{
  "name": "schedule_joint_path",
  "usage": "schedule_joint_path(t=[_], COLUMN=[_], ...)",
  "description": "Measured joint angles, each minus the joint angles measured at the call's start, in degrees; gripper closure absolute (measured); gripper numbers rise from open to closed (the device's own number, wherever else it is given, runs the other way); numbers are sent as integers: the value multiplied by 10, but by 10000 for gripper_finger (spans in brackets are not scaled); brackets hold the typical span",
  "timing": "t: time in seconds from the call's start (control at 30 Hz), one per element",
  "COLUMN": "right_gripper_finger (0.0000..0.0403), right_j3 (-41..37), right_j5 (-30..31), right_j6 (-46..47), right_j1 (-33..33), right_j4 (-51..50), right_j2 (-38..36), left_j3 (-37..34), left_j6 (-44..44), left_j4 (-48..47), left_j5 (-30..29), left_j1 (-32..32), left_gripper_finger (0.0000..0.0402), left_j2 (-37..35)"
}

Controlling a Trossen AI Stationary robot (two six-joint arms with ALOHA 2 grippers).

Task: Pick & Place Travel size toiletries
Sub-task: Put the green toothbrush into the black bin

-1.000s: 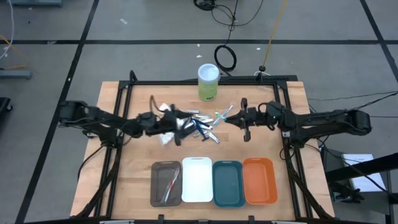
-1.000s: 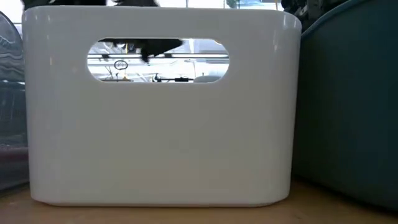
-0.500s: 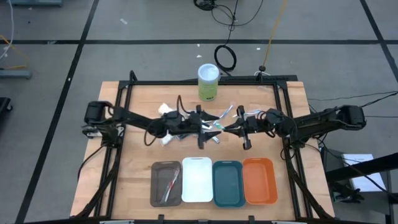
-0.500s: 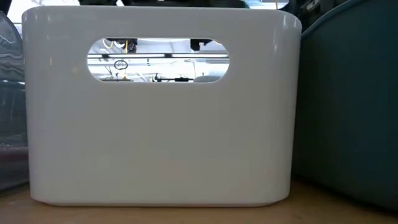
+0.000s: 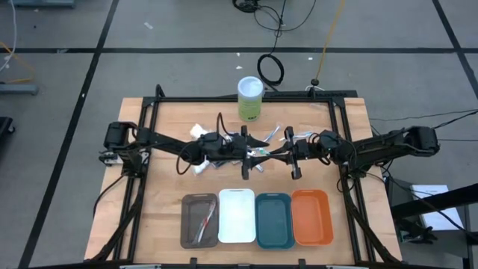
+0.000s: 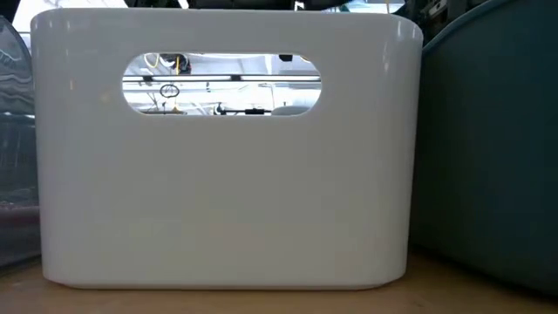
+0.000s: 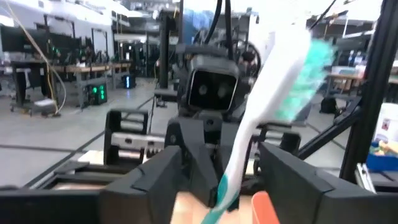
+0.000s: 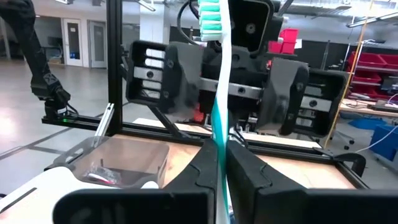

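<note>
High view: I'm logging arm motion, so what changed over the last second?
The left gripper reached inward from the pile's left side to the table's middle, facing the right gripper, which edged inward. The right gripper is clamped on a toothbrush. The canister and four trays stayed put.

A: Left gripper (image 5: 246, 158) & right gripper (image 5: 293, 155) — where?
B: Both mid-table, facing each other, a teal toothbrush (image 5: 263, 152) between them.
A: Trays?
B: 6 o'clock edge: brown tray (image 5: 188, 226), white tray (image 5: 237, 232), teal tray (image 5: 274, 235), orange tray (image 5: 311, 232). Green-and-white canister (image 5: 250, 99) at 12.
</note>
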Motion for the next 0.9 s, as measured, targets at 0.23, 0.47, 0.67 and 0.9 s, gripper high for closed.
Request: schedule_joint_path(t=[0.23, 0.47, 0.67, 0.9], right_gripper_finger=[397, 366, 275, 193], right_j3=[0, 1, 0, 1], right_j5=[1, 20, 98, 124], right_j6=[0, 3, -2, -4], right_j1=[0, 0, 0, 0], right_j4=[-6, -17, -79, -148], right_j2=[0, 0, -20, -71], left_j3=[1, 1, 1, -13], left_j6=[0, 0, -4, -126], left_j4=[-3, -21, -183, -426], left_j5=[-1, 0, -8, -14], left_j1=[0, 0, -4, -46], left_gripper_finger=[297, 391, 395, 397], left_j2=[0, -16, -111, -228])
